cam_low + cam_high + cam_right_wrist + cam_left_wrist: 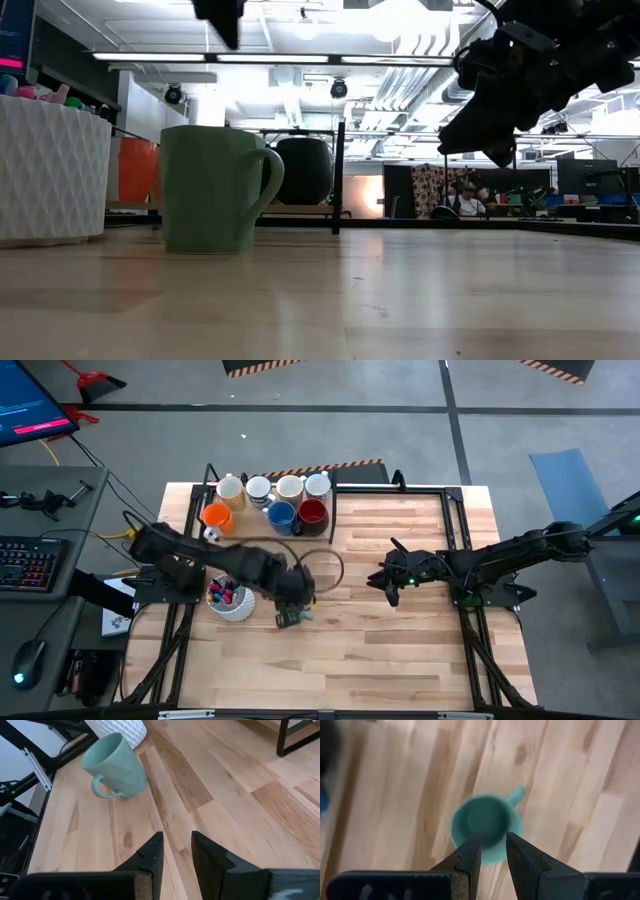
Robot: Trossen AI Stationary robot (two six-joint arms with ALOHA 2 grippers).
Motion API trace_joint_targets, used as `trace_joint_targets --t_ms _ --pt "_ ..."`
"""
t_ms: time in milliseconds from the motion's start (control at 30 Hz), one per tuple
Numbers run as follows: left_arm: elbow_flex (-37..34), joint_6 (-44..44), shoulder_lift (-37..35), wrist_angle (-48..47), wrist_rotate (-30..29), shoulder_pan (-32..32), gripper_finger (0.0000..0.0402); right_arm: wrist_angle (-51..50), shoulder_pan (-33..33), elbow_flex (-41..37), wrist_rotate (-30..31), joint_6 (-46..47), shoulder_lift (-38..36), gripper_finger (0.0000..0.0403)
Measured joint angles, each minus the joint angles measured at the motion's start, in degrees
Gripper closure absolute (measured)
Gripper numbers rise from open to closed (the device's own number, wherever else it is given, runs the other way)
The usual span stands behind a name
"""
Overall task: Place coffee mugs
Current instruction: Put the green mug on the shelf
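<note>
The green mug point(486, 826) is standing upright on the table point(400, 650), just right of the pen holder point(232, 603). The left gripper point(492, 857) is hovering above its rim, narrowly parted and empty. A skewed descent could tip the mug. The right gripper point(386, 582) is waiting mid-table, narrowly parted.

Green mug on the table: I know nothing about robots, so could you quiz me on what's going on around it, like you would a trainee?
1. True or false: the pale green ceramic mug lies on its side on the wooden table.
2. Which gripper hangs directly above it? A left, B right.
3. Fill in: the black frame at the table's back holds ___ other mugs.
Key: 1 false, it stands upright. 2 A, the left gripper, fingers apart, not gripping. 3 seven.
</note>
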Motion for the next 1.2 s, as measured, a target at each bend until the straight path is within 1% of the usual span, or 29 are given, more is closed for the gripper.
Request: trace_joint_targets --t_ms 100,167,267,467,700,867,1200 --pt "-3.4 0.5 0.6 2.0 0.0 -2.0 0.0321 -1.1 0.0 0.0 0.0 -0.3 0.0 0.0322" --pt "-5.8 -0.6 0.8 1.7 0.0 -3.0 0.0321 -1.0 0.0 0.0 -0.4 -0.3 0.0 0.0322" --pt "-8.4 -2.7 0.9 4.7 0.0 -3.7 0.0321 -0.8 0.0 0.0 -1.9 -0.3 -0.1 0.0322" --pt "-12.3 0.2 0.9 8.7 0.5 -5.1 0.0321 -0.9 0.0 0.0 -3.6 -0.3 -0.1 0.0322" --pt "-15.4 1.2 0.8 14.1 2.3 -5.1 0.0321 -1.0 0.0 0.0 -3.8 -0.3 -0.1 0.0322" --pt "-16.9 2.8 0.8 16.1 3.1 -5.1 0.0321 -1.0 0.0 0.0 -4.6 0.3 -0.1 0.0322" --pt "-20.3 2.9 0.8 20.6 4.0 -5.1 0.0321 -1.3 0.0 0.0 -5.1 0.8 -0.1 0.0322"
